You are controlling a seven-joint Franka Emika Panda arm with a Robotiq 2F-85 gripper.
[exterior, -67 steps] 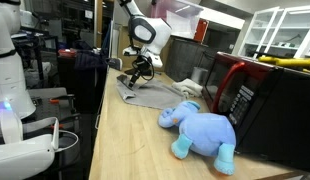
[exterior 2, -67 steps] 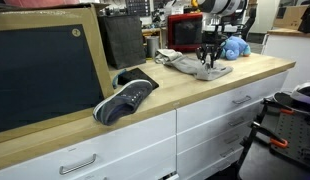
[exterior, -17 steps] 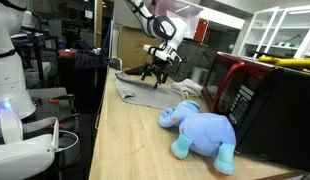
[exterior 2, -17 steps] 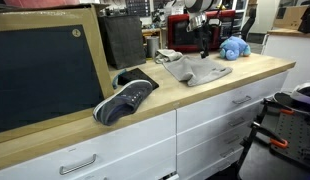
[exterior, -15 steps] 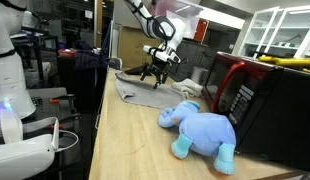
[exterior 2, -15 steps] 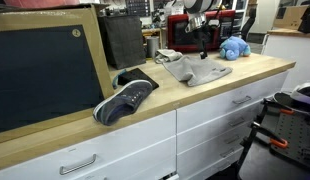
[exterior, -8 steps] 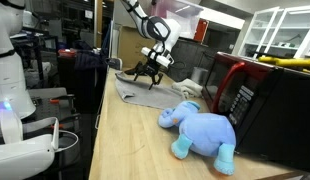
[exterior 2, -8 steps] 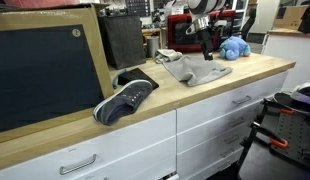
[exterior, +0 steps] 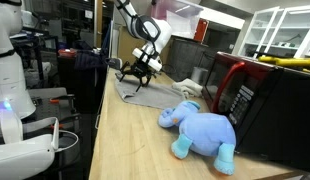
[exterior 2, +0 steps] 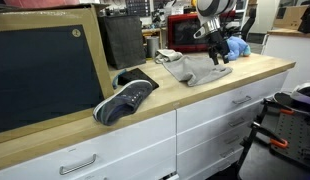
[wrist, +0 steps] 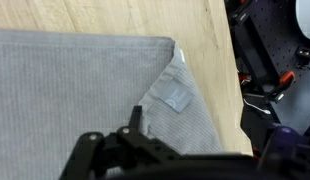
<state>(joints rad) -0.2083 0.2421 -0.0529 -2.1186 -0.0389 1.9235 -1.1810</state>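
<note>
A grey cloth (exterior: 145, 95) lies spread on the wooden counter (exterior: 135, 140), also in the other exterior view (exterior 2: 195, 70). My gripper (exterior: 135, 72) hangs open just above the cloth's edge, fingers spread, with nothing between them (exterior 2: 217, 52). In the wrist view the cloth (wrist: 75, 90) fills the left and middle, and one corner is folded over, showing a small grey label (wrist: 175, 96). One dark fingertip (wrist: 136, 118) rises from the gripper body at the bottom edge, beside that folded corner. Bare wood shows past the cloth's edge (wrist: 195, 25).
A blue plush elephant (exterior: 200, 128) lies near a red and black microwave (exterior: 245, 95). A dark shoe (exterior 2: 125, 98) sits further along the counter by a large box with a dark front (exterior 2: 45, 70). White drawers (exterior 2: 215, 120) run below the counter edge.
Now fully open, the gripper has made a quarter turn over the cloth. The cloth has been spread out more; the elephant and shoe have not moved.
</note>
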